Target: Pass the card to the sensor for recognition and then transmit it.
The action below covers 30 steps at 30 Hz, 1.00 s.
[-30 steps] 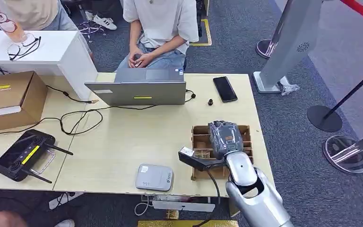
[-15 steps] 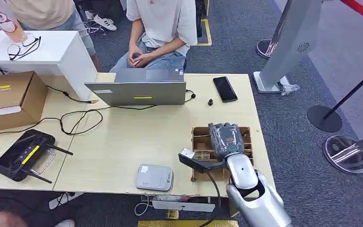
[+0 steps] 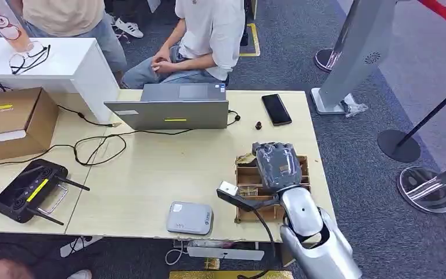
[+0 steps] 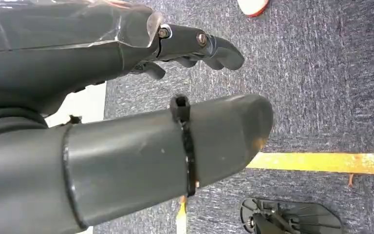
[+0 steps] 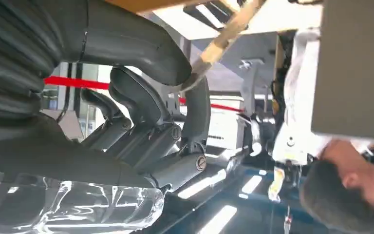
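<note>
Since a second ago the right hand (image 3: 277, 165) has edged forward over the wooden card tray (image 3: 245, 174), toward its far end, and the seated person (image 3: 206, 35) behind the laptop (image 3: 174, 113) has turned sideways. Taking the tray as landmark: the right hand hangs directly above it, fingers pointing roughly level toward its far end. The right wrist view shows those fingers (image 5: 141, 105) curled, with a thin tan strip (image 5: 219, 44) by the thumb tip; that looks like the card, but whether it is firmly pinched cannot be told, so the grasp is uncertain. In the head view a tan card can be made out at the tray's far left edge, sticking out beside the right hand's fingertips.

Just nearer and to the left of the tray lies one grey sensor pad (image 3: 190, 217), its long side running along the table edge (image 3: 151, 235). A carry from tray to sensor would go left and toward the robot, and the right hand is plainly the nearer one. The left hand (image 4: 141, 141) hangs over carpet, fingers loosely curled, holding nothing.

Beyond the tray: one phone (image 3: 276, 109), one laptop, two persons.
</note>
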Motion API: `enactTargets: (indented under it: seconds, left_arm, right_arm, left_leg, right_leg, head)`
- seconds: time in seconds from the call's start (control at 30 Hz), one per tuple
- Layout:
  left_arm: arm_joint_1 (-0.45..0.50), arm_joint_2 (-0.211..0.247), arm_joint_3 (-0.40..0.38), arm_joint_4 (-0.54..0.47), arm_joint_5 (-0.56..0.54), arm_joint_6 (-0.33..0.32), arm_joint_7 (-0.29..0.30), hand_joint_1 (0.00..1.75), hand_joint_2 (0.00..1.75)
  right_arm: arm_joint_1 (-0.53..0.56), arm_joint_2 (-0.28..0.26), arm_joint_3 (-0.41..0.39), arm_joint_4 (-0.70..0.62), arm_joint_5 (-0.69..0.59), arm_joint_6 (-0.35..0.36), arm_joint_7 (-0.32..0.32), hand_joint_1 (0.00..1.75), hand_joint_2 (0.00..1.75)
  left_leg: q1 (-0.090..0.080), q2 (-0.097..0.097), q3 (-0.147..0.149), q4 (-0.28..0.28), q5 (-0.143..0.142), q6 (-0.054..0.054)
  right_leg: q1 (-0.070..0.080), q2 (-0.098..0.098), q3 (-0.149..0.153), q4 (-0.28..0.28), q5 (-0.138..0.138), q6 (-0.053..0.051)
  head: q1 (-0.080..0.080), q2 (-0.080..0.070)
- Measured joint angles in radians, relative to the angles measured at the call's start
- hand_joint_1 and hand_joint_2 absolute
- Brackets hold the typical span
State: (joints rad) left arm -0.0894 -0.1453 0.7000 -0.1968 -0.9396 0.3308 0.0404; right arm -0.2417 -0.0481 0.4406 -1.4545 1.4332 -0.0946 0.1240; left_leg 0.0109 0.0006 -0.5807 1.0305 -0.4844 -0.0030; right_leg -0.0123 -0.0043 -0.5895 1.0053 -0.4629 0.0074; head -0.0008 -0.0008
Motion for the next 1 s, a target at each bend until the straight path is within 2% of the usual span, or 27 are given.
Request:
enactTargets:
  seconds: [0.23,0.47,0.7,1.0]
  left_arm:
    - [0.0,-0.002,0.001,0.0,0.0,0.0,-0.002,0.0,0.0]
    - [0.0,-0.002,0.001,0.0,0.0,0.0,-0.009,0.0,0.0]
    - [0.0,-0.002,0.001,0.0,-0.008,0.0,-0.011,0.0,0.0]
    - [0.0,-0.002,0.004,0.0,-0.008,0.005,-0.011,0.0,0.0]
  right_arm:
    - [0.0,0.0,0.0,-0.046,0.003,-0.032,-0.018,1.75,1.75]
    - [0.004,0.005,-0.006,-0.085,-0.01,-0.101,-0.051,1.75,1.75]
    - [0.003,0.029,-0.018,-0.089,-0.068,-0.17,-0.092,1.75,1.75]
    - [-0.008,0.057,-0.024,-0.085,-0.096,-0.23,-0.111,1.75,1.75]
  left_leg:
    - [0.0,0.0,0.0,0.0,0.0,0.0]
    - [0.0,0.0,0.0,0.0,0.0,0.0]
    - [0.0,0.0,0.0,0.0,0.0,0.0]
    - [0.0,0.0,0.0,0.0,0.0,0.0]
  right_leg:
    - [0.0,0.0,0.0,0.0,0.0,0.0]
    - [0.0,0.0,0.0,0.0,0.0,0.0]
    - [0.0,0.0,0.0,0.0,0.0,0.0]
    - [0.0,0.0,0.0,0.0,0.0,0.0]
  head:
    - [0.0,0.0]
    - [0.0,0.0]
    - [0.0,0.0]
    - [0.0,0.0]
